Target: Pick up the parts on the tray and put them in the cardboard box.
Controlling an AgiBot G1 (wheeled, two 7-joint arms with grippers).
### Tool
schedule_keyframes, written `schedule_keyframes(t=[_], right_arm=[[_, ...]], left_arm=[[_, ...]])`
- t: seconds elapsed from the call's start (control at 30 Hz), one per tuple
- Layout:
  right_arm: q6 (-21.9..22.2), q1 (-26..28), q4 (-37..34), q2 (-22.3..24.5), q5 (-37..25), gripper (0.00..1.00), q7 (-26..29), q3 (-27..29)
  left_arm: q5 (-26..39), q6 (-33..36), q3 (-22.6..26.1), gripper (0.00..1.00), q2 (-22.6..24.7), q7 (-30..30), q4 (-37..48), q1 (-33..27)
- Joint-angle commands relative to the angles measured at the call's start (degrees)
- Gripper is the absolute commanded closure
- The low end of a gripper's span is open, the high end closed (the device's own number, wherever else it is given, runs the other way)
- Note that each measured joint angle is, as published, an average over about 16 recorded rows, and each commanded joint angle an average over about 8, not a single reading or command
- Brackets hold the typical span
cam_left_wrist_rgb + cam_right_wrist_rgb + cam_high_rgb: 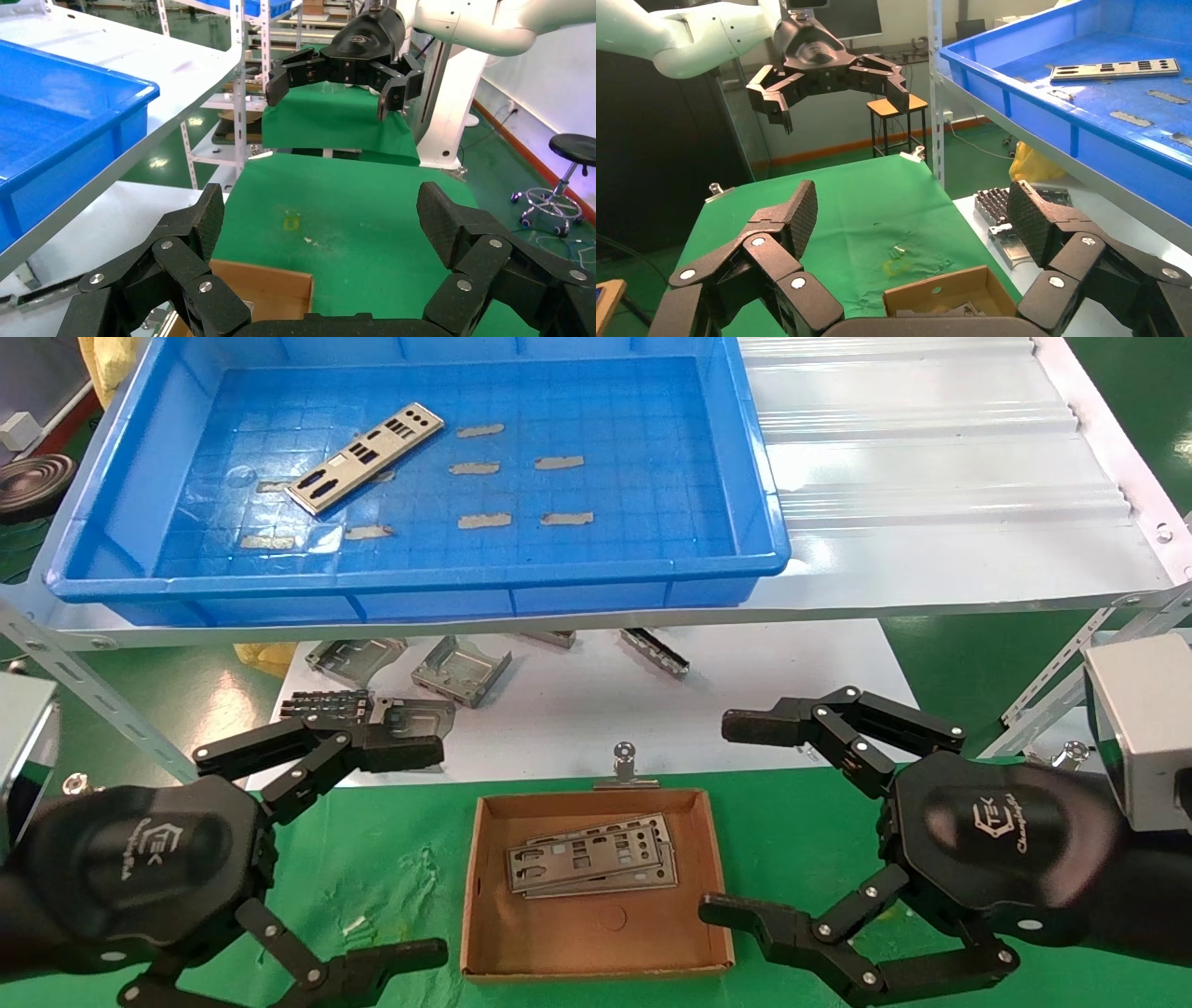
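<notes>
One silvery punched plate (366,456) lies tilted on the floor of the blue tray (596,584), at its left; it also shows in the right wrist view (1115,69). The cardboard box (484,952) sits on the green cloth and holds a stack of such plates (592,865). My left gripper (410,854) is open and empty, left of the box. My right gripper (736,817) is open and empty, right of the box. Each wrist view shows the other gripper (340,83) (831,90) far off, and a corner of the box (270,291) (947,295).
Several grey tape patches (484,467) are stuck to the tray floor. Folded grey metal brackets (461,670) lie on the white shelf below the tray. A binder clip (625,768) sits behind the box. A slanted metal shelf frame (1052,684) stands at the right.
</notes>
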Motion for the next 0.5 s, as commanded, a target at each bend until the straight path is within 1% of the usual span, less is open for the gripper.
schedule_keyframes(t=[0.03,0.5], right_arm=[[0.0,0.0,0.0,0.0,0.0,1.0,0.0,0.0],[0.0,0.0,0.0,0.0,0.0,1.0,0.0,0.0]], left_arm=[[0.0,0.0,0.0,0.0,0.0,0.0,0.0,0.0],[0.0,0.0,0.0,0.0,0.0,0.0,0.0,0.0]])
